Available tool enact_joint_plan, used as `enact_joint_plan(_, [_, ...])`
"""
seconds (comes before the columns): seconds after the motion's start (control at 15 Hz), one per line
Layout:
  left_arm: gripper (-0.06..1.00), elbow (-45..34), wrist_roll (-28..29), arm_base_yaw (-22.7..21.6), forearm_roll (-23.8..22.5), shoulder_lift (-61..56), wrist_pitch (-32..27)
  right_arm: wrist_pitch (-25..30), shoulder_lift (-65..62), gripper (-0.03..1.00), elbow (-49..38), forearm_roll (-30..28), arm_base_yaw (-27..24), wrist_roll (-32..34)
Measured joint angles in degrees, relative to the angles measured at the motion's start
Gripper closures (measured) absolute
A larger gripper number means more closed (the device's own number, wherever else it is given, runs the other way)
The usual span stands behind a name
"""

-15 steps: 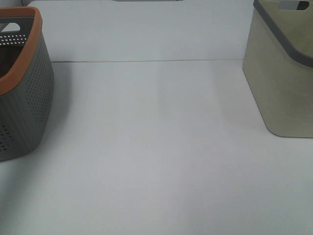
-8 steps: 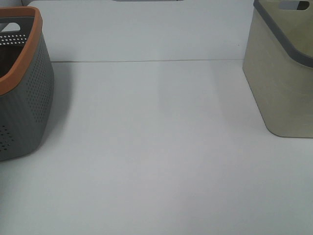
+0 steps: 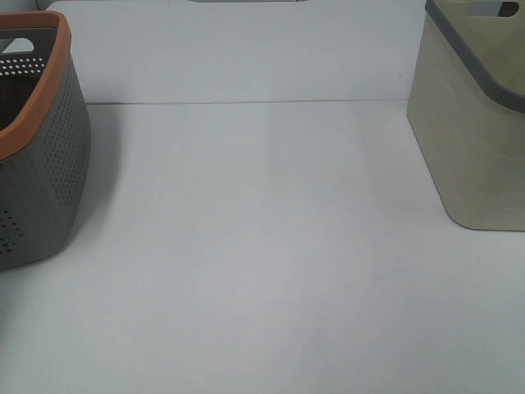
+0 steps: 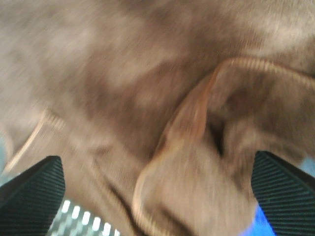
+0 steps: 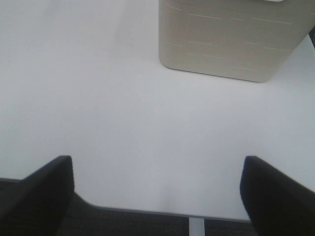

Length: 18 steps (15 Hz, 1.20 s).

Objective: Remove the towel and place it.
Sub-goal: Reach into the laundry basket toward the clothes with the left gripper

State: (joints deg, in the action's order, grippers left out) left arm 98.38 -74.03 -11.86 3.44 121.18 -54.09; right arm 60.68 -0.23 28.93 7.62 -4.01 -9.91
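Observation:
The dark brown plush towel (image 4: pixel 147 93) fills the left wrist view, crumpled, with a tan hem folded across it. My left gripper (image 4: pixel 157 196) is open right over it, one finger on each side of a fold; whether the pads touch the cloth cannot be told. A bit of blue cloth (image 4: pixel 261 223) shows by one finger. The towel and both grippers are out of the exterior high view. My right gripper (image 5: pixel 157 191) is open and empty above the white table (image 5: pixel 98 98), near its edge.
A grey perforated basket with an orange rim (image 3: pixel 41 156) stands at the left of the table. A beige basket with a grey rim (image 3: pixel 476 123) stands at the right, also in the right wrist view (image 5: pixel 231 39). A low white wall runs along the back.

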Motion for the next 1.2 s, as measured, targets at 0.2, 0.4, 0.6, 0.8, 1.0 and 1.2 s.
enact_joint_plan(0.2, [0.01, 0.3, -3.0, 1.0, 1.8, 2.6, 0.3, 0.0, 0.0, 0.07, 0.0, 0.0, 0.0, 0.0])
enact_joint_plan(0.4, [0.1, 1.9, -3.9, 1.1, 2.8, 3.4, 0.3, 0.0, 0.0, 0.07, 0.0, 0.0, 0.0, 0.0])
enact_joint_plan(0.6, [0.18, 4.3, -3.9, 1.1, 3.2, 3.4, -1.0, 0.0, 0.0, 0.07, 0.0, 0.0, 0.0, 0.0])
enact_joint_plan(0.8, [0.19, 4.5, -2.8, 1.1, 3.2, 3.4, -4.3, 0.0, 0.0, 0.07, 0.0, 0.0, 0.0, 0.0])
enact_joint_plan(1.0, [0.19, 4.7, -2.3, 1.1, 2.9, 3.1, -5.8, 0.0, 0.0, 0.07, 0.0, 0.0, 0.0, 0.0])
enact_joint_plan(1.2, [0.19, 5.3, -2.2, 1.1, 2.6, 2.9, -5.8, 0.0, 0.0, 0.07, 0.0, 0.0, 0.0, 0.0])
